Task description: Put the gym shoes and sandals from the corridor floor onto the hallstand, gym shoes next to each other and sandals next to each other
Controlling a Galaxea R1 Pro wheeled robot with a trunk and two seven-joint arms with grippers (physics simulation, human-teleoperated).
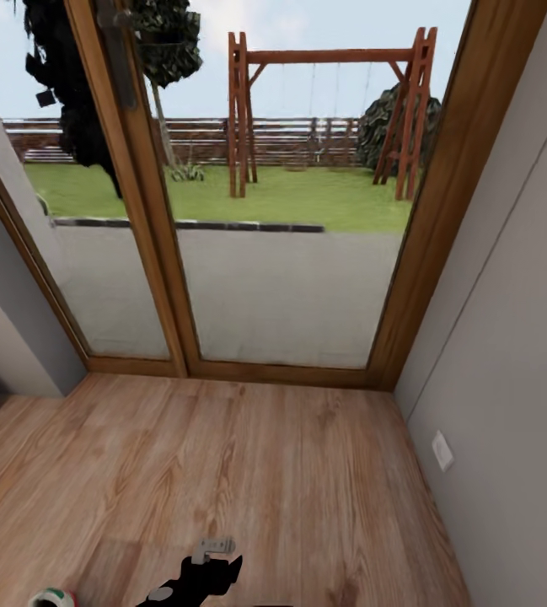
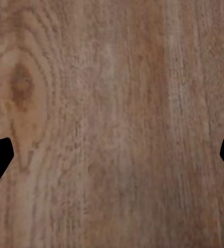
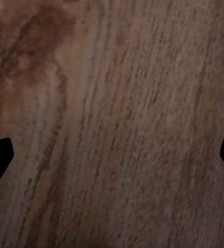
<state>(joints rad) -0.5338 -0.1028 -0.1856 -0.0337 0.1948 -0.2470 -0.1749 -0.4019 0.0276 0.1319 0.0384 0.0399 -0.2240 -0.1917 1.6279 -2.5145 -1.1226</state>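
One gym shoe (image 1: 52,598) was seen in the head view, cut off at the lower edge on the corridor floor (image 1: 290,472), only its white heel with green and red showing. It was judged light and soft-sided, best taken at the heel collar. A dark arm part (image 1: 193,577) beside it could not be made out. In the left wrist view, the left tool (image 2: 112,163) was spread wide over bare planks. In the right wrist view, the right tool (image 3: 112,163) was likewise wide and empty.
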